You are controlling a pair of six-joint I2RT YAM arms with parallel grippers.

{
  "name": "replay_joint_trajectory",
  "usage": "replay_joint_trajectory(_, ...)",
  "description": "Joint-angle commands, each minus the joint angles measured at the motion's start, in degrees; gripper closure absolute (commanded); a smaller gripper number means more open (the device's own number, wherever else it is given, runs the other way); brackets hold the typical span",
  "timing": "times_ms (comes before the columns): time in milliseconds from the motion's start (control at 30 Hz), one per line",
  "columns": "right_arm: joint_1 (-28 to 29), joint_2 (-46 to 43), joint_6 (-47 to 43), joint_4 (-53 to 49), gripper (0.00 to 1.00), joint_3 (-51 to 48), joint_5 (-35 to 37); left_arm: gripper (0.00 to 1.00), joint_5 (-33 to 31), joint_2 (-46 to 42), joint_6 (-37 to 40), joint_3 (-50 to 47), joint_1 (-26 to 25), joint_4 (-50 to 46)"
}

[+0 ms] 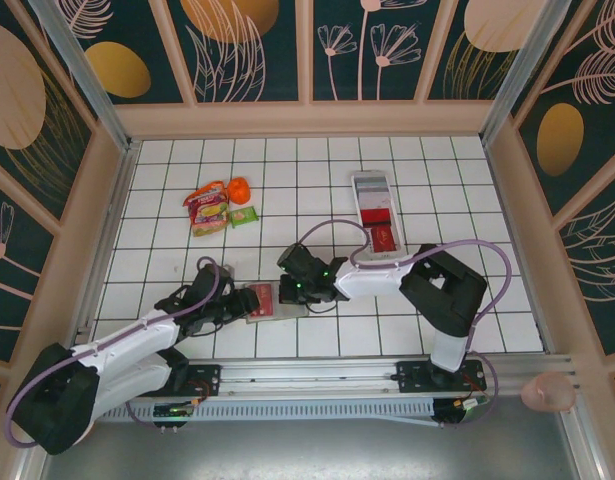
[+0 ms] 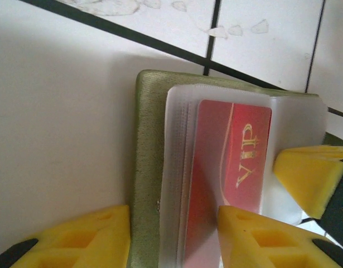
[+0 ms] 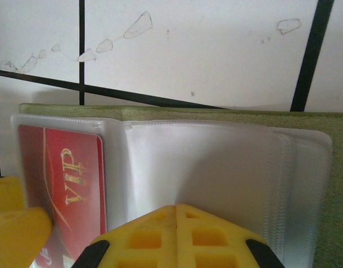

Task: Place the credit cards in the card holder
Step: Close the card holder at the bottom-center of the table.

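The left gripper (image 2: 174, 240) held its yellow fingers (image 2: 87, 240) about half spread, astride one side of the open wallet (image 2: 146, 167). One finger sat on the table just beside the wallet's green rim. The other lay across the red card (image 2: 227, 151), which bore gold "VIP" lettering. That card lay flat against the clear sleeves (image 3: 204, 167) on the wallet's left half. Whether it sat fully inside a pocket could not be told.

The right gripper (image 3: 177, 223) had its two fingers pressed tight together, their tips over the middle of the clear sleeves on the wallet's other half. Whether a sleeve was pinched between them could not be told.

Seen from above, the two grippers met over the wallet, the left arm reaching in from the left and the right arm from the right. The wallet lay spread flat on the white tiled table (image 1: 317, 170), near the front and about midway across.

Well apart, toward the back right, a long white tray (image 1: 372, 183) lay on the tiles with more red cards (image 1: 384, 240) in it. At the back left, clear of both arms, was a small cluster of snack packets (image 1: 209, 210).
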Motion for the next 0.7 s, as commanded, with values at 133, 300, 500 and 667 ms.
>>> replay_joint_trajectory(133,-0.1,2.5,1.6,-3.2,1.00,-3.9,1.4,0.54,12.8,-2.1,-3.1,1.5,-0.8,9.1)
replay_joint_trajectory(300,-0.3,1.2,2.8,-0.7,1.00,-5.3,1.6,0.53,12.8,-4.0,-4.4,2.0,-0.7,11.0)
replay_joint_trajectory(500,-0.5,-1.8,2.8,2.9,1.00,-5.0,0.6,0.53,13.9,-2.6,-5.1,2.8,-0.9,15.0)
replay_joint_trajectory(667,-0.5,-5.2,2.2,1.3,1.00,-3.7,4.3,0.54,13.6,-1.8,-5.0,3.7,-1.2,16.7)
